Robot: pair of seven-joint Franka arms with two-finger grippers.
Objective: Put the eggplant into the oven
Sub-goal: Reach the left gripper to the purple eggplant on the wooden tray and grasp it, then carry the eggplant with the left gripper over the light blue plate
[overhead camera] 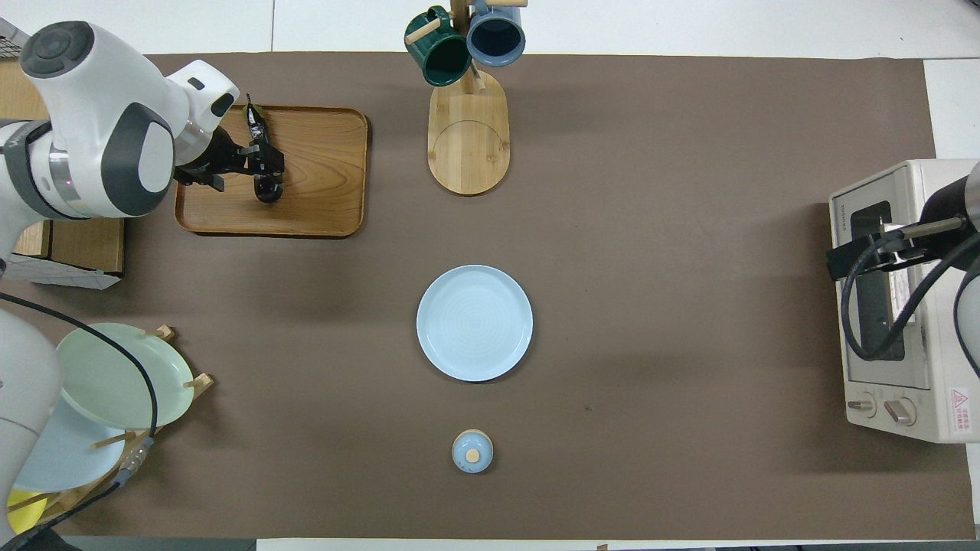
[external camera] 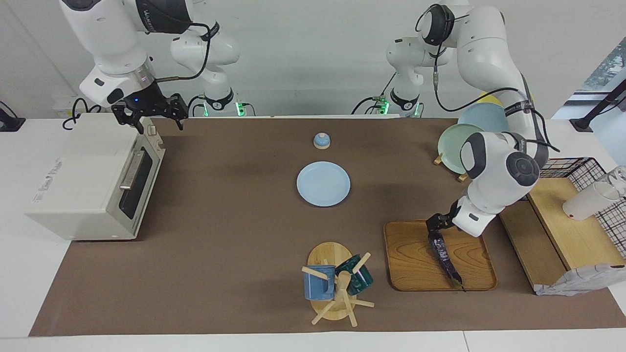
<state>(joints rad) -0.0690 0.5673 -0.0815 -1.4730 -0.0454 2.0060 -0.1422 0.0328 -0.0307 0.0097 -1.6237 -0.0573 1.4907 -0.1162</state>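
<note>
Left hand (external camera: pixel 434 226) over one eggplant (external camera: pixel 446 259); one oven (external camera: pixel 93 178).

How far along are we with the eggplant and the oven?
Nothing is done yet: the eggplant lies on the wooden tray, and the oven door is shut. In hand: the left gripper is over the eggplant's thick end, jaws open. The right gripper waits over the oven. Left: grasp, open door, load.
</note>
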